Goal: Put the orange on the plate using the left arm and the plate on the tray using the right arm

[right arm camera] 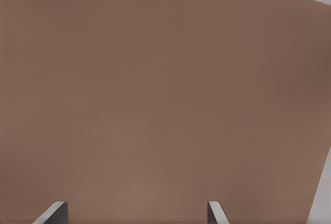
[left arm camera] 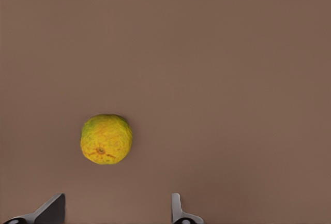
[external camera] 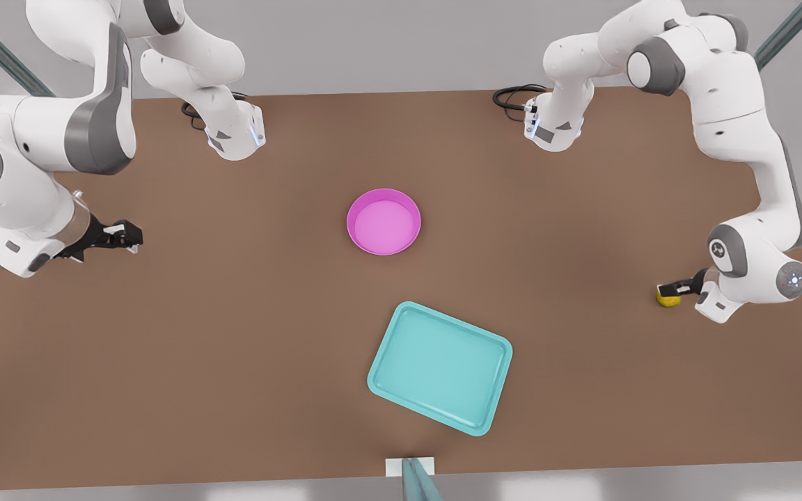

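Note:
The orange lies on the brown table at the front view's far right, small, bumpy and yellow-green. My left gripper hovers just above it, open, with the fruit ahead of its spread fingertips and touching neither finger. The pink plate sits empty at the table's middle. Nearer the front edge lies the teal tray, empty and slightly turned. My right gripper waits open at the front view's far left over bare table.
The two arm bases stand at the back of the table with black cables beside them. A white bracket with a teal post sits at the front edge. The table edge runs well away from the orange.

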